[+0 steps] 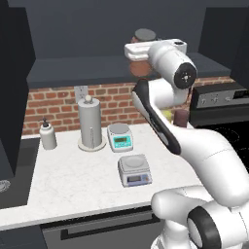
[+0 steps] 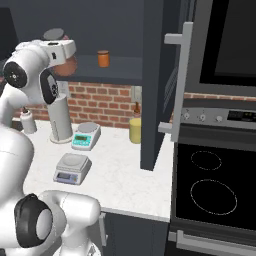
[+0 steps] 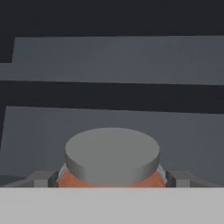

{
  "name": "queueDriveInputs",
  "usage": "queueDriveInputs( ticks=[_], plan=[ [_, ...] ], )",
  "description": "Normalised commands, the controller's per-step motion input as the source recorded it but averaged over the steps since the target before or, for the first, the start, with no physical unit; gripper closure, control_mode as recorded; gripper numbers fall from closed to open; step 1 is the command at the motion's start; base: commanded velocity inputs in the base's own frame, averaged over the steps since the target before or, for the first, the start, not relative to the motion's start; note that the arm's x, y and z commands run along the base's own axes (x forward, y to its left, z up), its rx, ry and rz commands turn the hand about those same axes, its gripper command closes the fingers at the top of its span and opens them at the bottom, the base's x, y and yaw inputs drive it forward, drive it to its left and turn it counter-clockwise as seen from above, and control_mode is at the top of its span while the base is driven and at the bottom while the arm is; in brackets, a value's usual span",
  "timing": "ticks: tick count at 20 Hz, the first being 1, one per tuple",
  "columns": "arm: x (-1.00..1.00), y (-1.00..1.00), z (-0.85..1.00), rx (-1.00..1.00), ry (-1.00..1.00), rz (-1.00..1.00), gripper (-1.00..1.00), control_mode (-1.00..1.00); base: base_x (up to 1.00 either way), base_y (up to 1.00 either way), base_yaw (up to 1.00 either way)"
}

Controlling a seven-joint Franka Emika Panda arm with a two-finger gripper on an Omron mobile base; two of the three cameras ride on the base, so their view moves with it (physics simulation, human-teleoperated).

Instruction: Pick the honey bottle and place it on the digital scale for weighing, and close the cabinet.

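From the left base view, the honey bottle (image 1: 144, 36) is at the cabinet (image 1: 121, 65) shelf's front edge, tilted, at the tool (image 1: 138, 52). The right base view shows the digital scale (image 2: 72, 167) bare on the desk (image 2: 125, 175). In the hand view, fingertips (image 3: 41, 178) flank the bottle — whether they are pinching it, I cannot tell. Pick or carry step; next, carry it down to the scale.

Honey bottle (image 3: 111, 177): reddish-orange body, wide flat grey lid. Cabinet (image 2: 152, 75): dark charcoal, silver bar handle; interior shelves slate grey. Small jar (image 2: 103, 58) on shelf: orange, darker lid. Digital scale (image 1: 134, 169): light grey, small bluish display panel. Second scale (image 1: 120, 136): grey round plate, teal display. Paper towel holder (image 1: 90, 124): pale grey roll and base. Soap bottle (image 1: 47, 134): off-white, dark pump. Canister (image 2: 135, 130): yellow. Backsplash (image 1: 53, 104): red-brown brick, pale mortar lines. Counter (image 1: 73, 185): white, faint marbling. Oven (image 2: 220, 165): black glass, thin white burner rings, grey control strip.
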Motion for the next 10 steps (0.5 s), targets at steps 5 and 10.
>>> queueDriveInputs(
  ticks=[5,10],
  plan=[
    [-1.0,0.0,-0.01,0.01,-0.07,0.0,1.0,-1.0,0.0,0.0,0.0],
    [-1.0,0.0,-0.01,0.0,-0.06,0.0,1.0,-1.0,0.0,0.0,0.0]
  ],
)
